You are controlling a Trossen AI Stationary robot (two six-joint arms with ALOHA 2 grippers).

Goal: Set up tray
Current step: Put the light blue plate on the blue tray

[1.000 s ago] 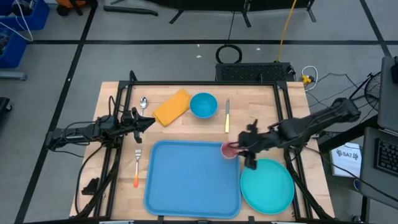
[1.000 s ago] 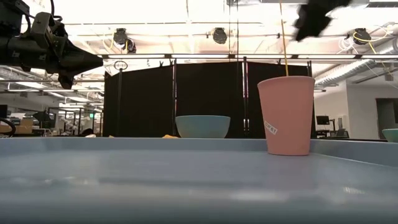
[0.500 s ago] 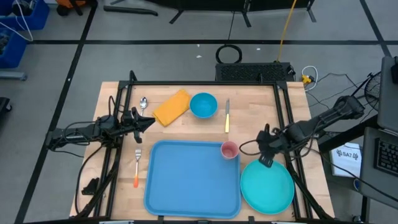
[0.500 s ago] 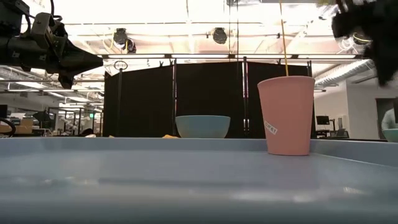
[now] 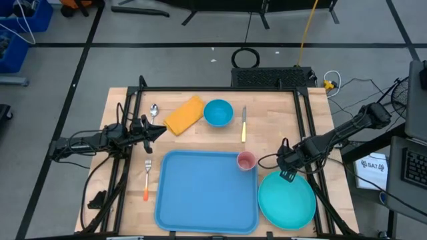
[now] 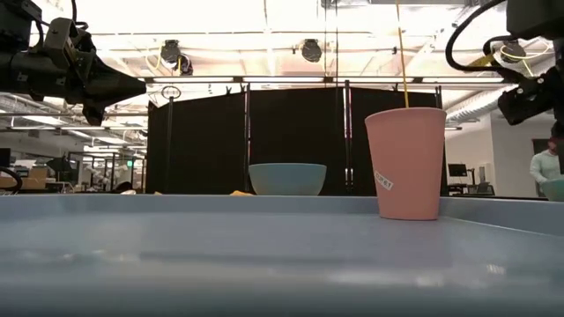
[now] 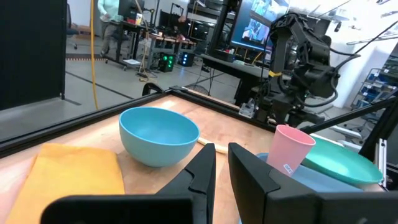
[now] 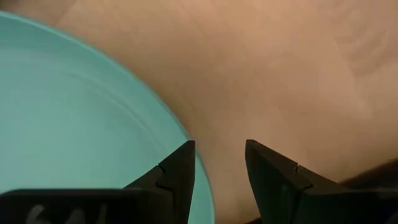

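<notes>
The light-blue tray (image 5: 207, 191) lies flat near the table's near edge. A pink cup (image 5: 246, 161) stands upright on its far right corner, also seen in the low view (image 6: 406, 163). A round teal plate (image 5: 287, 198) lies on the table to the tray's right. My right gripper (image 5: 288, 175) points down at the plate's far rim, open. In the right wrist view (image 8: 221, 168) one finger is over the plate (image 8: 74, 112) and the other over bare wood. My left gripper (image 5: 160, 131) hovers, shut, over the table's left part, away from the tray. My right gripper comes from above, pointing down, with its open fingers on either side of the plate's far rim (image 8: 186, 134). Whether a finger (image 8: 177, 171) touches the rim I cannot tell. The plate lies flat on the table.
At the far side lie a blue bowl (image 5: 218, 113), a yellow napkin (image 5: 184, 115), a spoon (image 5: 154, 111) and a knife (image 5: 244, 124). A fork (image 5: 147, 179) lies left of the tray. A person (image 6: 542, 167) stands far behind the table.
My right gripper has moved from beside the pink cup toward the table's right edge and then down to the teal plate's far rim. The cup has stayed upright on the tray.
</notes>
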